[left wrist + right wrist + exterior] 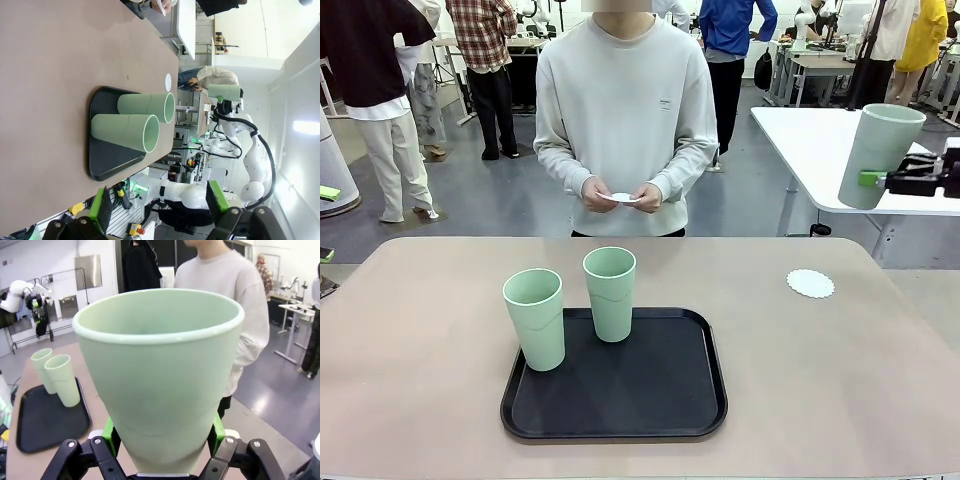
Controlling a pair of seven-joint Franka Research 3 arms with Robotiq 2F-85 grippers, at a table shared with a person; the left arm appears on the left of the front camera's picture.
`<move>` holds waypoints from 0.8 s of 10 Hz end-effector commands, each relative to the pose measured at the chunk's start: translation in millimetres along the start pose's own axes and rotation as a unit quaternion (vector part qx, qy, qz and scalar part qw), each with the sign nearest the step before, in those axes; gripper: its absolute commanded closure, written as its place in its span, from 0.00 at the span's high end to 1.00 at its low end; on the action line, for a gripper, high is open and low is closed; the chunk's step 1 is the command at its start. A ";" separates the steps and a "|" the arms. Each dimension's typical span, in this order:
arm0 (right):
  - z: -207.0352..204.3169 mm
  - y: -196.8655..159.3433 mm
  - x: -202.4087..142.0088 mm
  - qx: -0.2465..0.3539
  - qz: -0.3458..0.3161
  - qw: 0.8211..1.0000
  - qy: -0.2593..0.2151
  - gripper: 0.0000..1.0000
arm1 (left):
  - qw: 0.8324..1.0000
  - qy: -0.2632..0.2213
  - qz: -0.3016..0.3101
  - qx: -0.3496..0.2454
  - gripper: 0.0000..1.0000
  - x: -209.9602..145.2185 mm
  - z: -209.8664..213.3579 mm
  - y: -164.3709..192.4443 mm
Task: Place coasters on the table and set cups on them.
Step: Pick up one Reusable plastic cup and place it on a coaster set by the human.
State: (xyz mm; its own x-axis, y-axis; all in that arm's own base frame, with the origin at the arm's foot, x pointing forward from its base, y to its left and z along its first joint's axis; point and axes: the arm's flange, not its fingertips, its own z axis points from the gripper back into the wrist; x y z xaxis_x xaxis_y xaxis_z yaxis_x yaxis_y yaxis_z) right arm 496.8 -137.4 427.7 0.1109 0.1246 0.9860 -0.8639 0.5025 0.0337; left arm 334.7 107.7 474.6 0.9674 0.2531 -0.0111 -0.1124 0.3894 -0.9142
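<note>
The right gripper [876, 180] has its fingers clamped low on a mint-green cup [882, 150], carried high off the table [820, 390] and slightly tilted. Gripping low keeps the rim free and probably lets the base land squarely. A white scalloped coaster [810, 283] lies bare toward the table's far right, likely this cup's destination. A second cup [534, 318] and a third cup [610, 293] wait upright on the black tray [670, 405], with no coasters down for them. The person holds another coaster [620, 197] in both hands. The left gripper [159, 206] hangs back, fingers apart and empty.
</note>
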 end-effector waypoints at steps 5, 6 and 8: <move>-46.2 -30.2 -87.3 0.091 0.001 0.996 0.021 0.82 | 1.000 0.000 -0.008 -0.011 1.00 1.1 -1.2 -1.5; -51.6 -30.6 -98.4 0.100 0.002 0.995 0.029 0.82 | 1.000 0.000 -0.008 -0.011 1.00 1.1 -1.2 -1.5; -57.1 -32.2 -113.0 0.110 -0.002 0.993 0.038 0.82 | 1.000 0.000 -0.008 -0.011 1.00 1.1 -1.2 -1.5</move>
State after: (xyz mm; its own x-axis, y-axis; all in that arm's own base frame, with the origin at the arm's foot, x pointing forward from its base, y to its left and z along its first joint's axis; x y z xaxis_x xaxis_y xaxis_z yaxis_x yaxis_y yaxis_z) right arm 534.4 -117.3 305.5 0.1690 0.1786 0.9693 -0.9377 0.3320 0.1023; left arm 334.7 107.7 474.5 0.9674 0.2531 -0.0112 -0.1125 0.3894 -0.9142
